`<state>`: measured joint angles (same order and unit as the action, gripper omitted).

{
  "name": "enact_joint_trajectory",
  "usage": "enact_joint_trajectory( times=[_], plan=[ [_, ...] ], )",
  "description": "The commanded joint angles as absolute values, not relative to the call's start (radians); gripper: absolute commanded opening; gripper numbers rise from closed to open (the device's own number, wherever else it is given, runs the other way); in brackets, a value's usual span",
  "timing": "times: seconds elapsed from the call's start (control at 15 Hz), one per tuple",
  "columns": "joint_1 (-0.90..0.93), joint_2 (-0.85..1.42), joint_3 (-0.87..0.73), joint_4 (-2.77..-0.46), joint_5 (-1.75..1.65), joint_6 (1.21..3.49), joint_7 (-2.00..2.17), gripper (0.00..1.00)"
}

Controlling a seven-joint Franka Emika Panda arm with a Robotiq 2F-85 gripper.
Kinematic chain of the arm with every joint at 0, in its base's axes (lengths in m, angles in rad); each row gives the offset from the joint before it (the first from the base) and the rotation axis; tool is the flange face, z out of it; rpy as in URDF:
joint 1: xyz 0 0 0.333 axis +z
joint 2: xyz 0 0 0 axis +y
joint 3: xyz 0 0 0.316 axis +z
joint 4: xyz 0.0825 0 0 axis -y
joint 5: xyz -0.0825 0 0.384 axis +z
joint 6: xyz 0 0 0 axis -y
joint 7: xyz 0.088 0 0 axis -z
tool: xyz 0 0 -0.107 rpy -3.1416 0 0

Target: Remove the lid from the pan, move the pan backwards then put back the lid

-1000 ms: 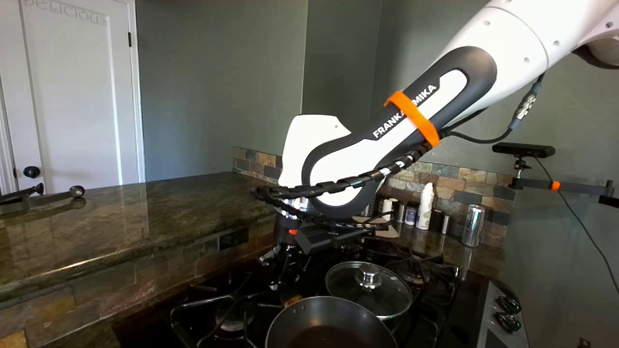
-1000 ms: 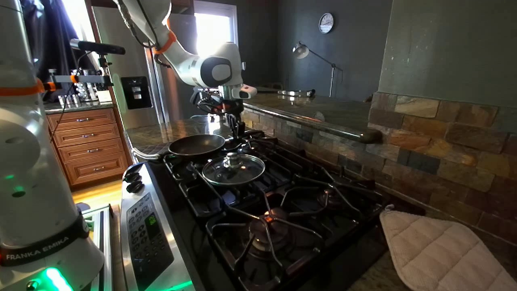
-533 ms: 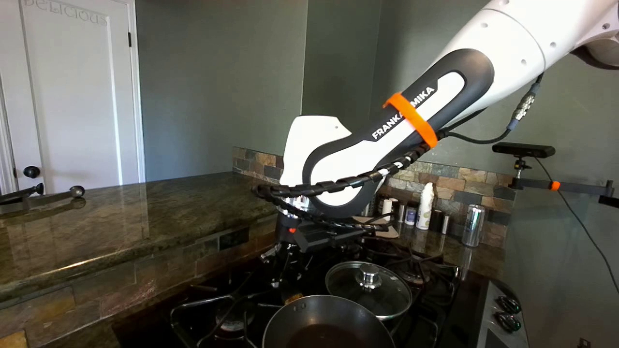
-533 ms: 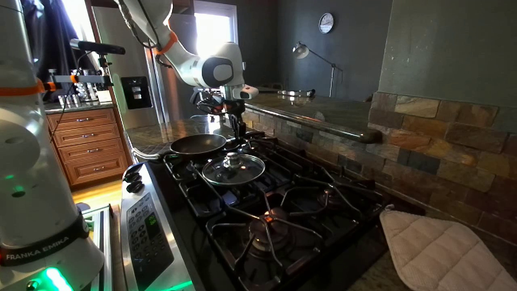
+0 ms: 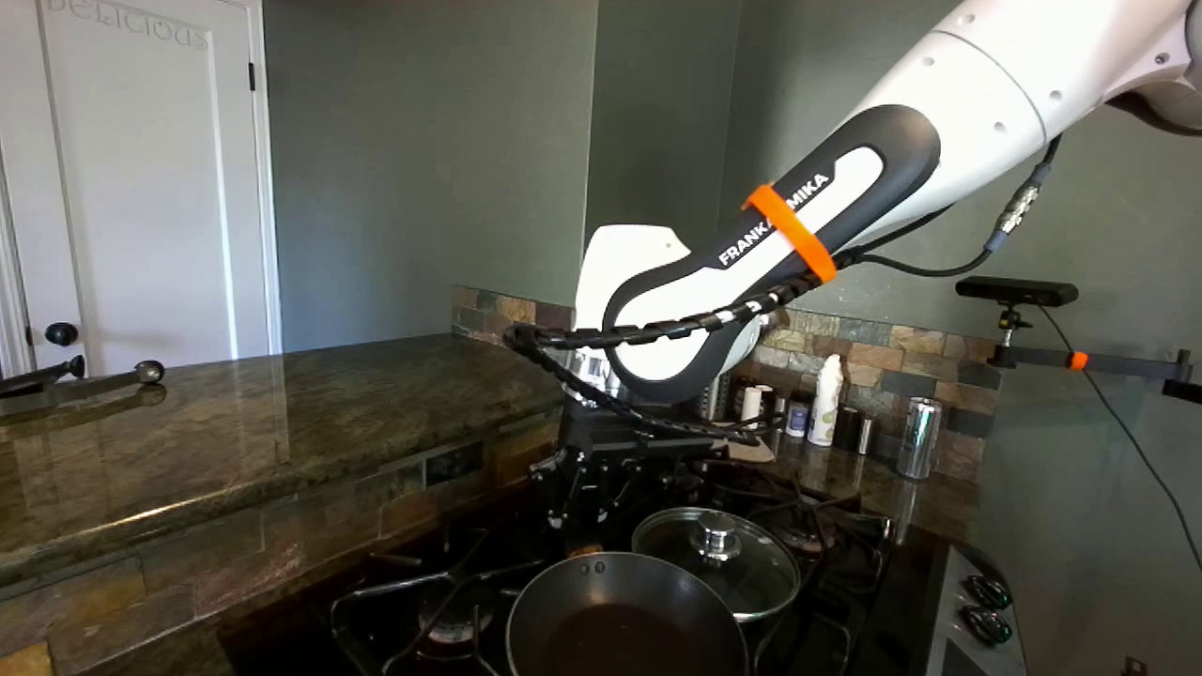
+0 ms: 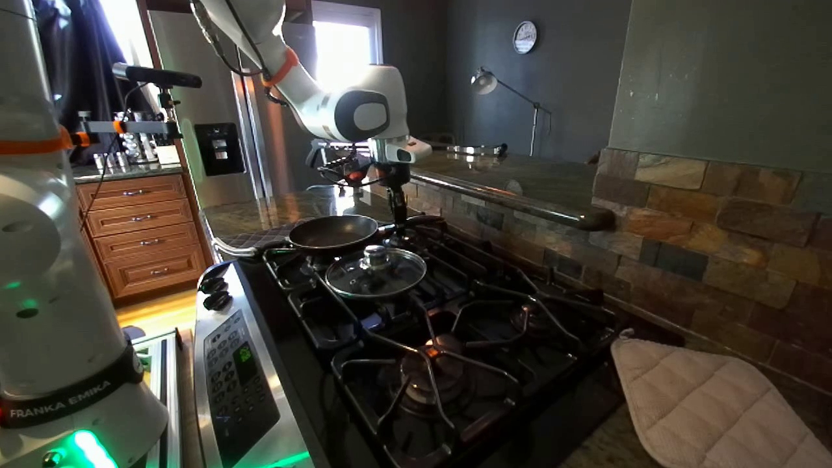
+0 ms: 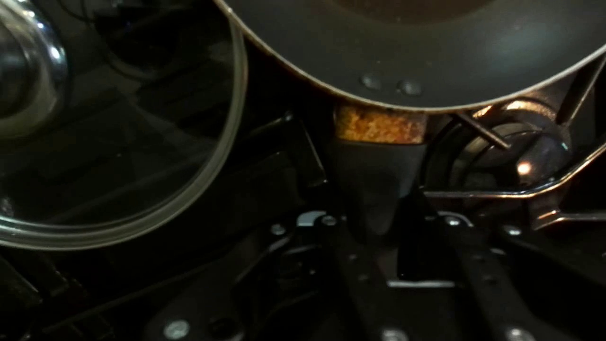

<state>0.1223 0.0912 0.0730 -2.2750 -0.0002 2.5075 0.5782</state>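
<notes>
The dark pan [image 5: 624, 620] [image 6: 333, 234] [image 7: 412, 47] sits over the grates at one end of the stove, uncovered, with its brownish inside showing. My gripper [image 5: 580, 521] [image 6: 398, 218] [image 7: 386, 220] points down at the pan's handle [image 7: 378, 166], on the side toward the tiled backsplash. Its fingers lie on both sides of the handle and appear shut on it; the contact is dark in the wrist view. The glass lid [image 5: 718, 573] [image 6: 376, 276] [image 7: 156, 156] with its metal knob lies flat on the middle grate, knob up, close beside the pan.
Black burner grates [image 6: 429, 364] cover the stove. The tiled backsplash [image 6: 494, 218] and raised stone counter [image 5: 310, 413] rise behind the gripper. A quilted mitt [image 6: 715, 396] lies at the stove's other end. Bottles and a steel canister [image 5: 918, 439] stand in the corner.
The gripper and the pan have moved together toward the tiled backsplash, to the right in an exterior view. The wrist has turned slightly. The lid has stayed in place.
</notes>
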Motion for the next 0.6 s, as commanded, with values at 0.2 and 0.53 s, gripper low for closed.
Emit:
enact_joint_trajectory(
  times=[0.2,0.53],
  plan=[
    [0.116,0.094,0.053,-2.253,0.028,2.489,0.786,0.09],
    [0.118,0.113,0.045,-2.228,0.004,2.52,0.963,0.09]
  ],
)
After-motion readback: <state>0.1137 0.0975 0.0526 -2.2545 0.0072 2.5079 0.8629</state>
